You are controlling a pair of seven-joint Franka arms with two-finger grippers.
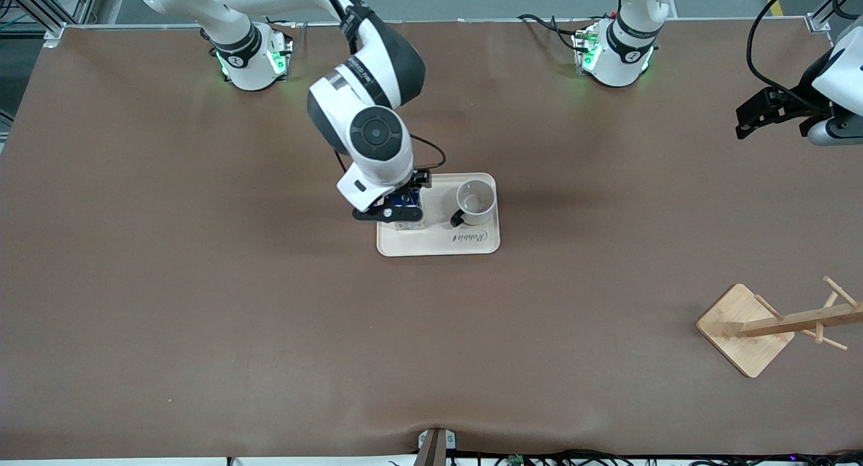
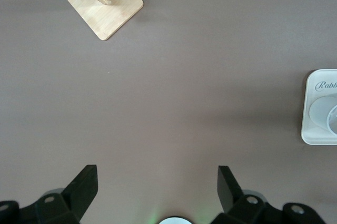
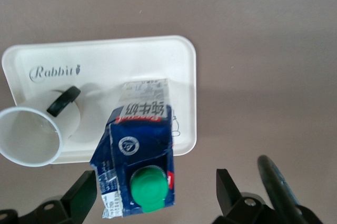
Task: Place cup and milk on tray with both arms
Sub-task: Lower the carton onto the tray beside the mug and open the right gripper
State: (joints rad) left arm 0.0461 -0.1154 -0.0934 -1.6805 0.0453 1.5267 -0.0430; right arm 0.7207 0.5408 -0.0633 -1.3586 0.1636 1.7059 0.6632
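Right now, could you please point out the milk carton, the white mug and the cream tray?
blue gable-top milk carton (image 3: 139,145): right wrist view, blue top panel.
white mug (image 1: 476,201): front view, inside bottom.
cream rectangular tray (image 1: 431,242): front view, bare floor.

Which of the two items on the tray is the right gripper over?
The milk, the blue carton with the green cap. The right gripper is over it, fingers open. The cup stands beside it on the tray.

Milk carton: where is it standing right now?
The milk carton stands on the tray beside the cup, toward the right arm's end, under the open right gripper.
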